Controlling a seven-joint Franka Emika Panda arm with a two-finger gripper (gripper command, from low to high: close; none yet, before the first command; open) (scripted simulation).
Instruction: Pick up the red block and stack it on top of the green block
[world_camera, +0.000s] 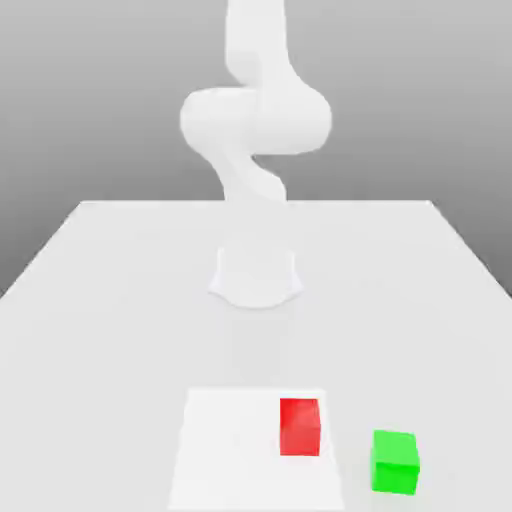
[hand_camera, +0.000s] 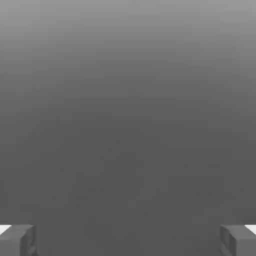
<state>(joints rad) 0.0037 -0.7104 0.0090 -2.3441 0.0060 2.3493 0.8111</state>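
Observation:
The red block (world_camera: 299, 427) rests on a pale square patch (world_camera: 220, 450) near the front of the table, slightly toward the exterior view's right. The green block (world_camera: 395, 461) sits on the table to the exterior view's right of the red one, a little nearer the front edge, with a small gap between them. In the hand view my gripper (hand_camera: 128, 241) is open, its two grey fingertips (hand_camera: 20, 240) far apart with nothing between them and only grey background ahead. The arm (world_camera: 255, 120) rises from its base and leaves the picture at the top.
The arm's round base (world_camera: 256, 277) stands at the middle of the white table (world_camera: 100, 300). The table's front edge is out of view below the picture, and its far edge lies behind the base.

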